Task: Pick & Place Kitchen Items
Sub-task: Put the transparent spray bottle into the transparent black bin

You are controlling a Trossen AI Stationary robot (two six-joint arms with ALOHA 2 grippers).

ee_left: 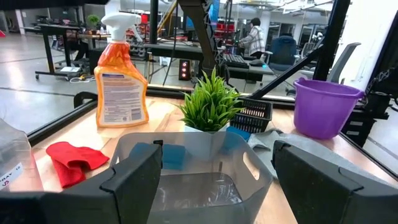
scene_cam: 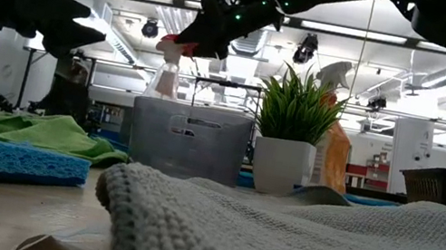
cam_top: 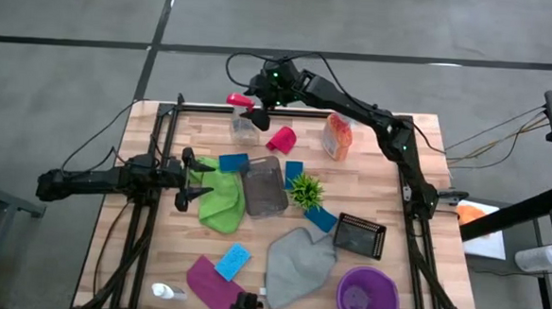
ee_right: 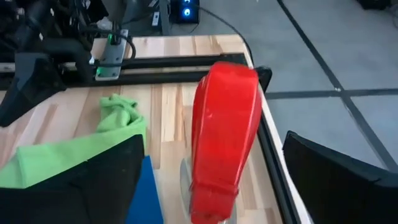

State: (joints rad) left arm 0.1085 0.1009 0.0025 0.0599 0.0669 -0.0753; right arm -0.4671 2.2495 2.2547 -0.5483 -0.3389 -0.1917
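Right tool (cam_top: 252, 108) released, fingers spread wide, poised directly over the red trigger of the clear spray bottle (cam_top: 243, 122), which stands upright at the counter's (cam_top: 396, 208) far edge; contact cannot be judged. Left tool (cam_top: 191, 177) released too, hanging near the left side above the green cloth (cam_top: 223, 199), facing the grey bin (cam_top: 264, 185). Orange spray bottle (cam_top: 337, 136) upright near the far right. Magenta cloth (cam_top: 282, 138) lies between the two bottles.
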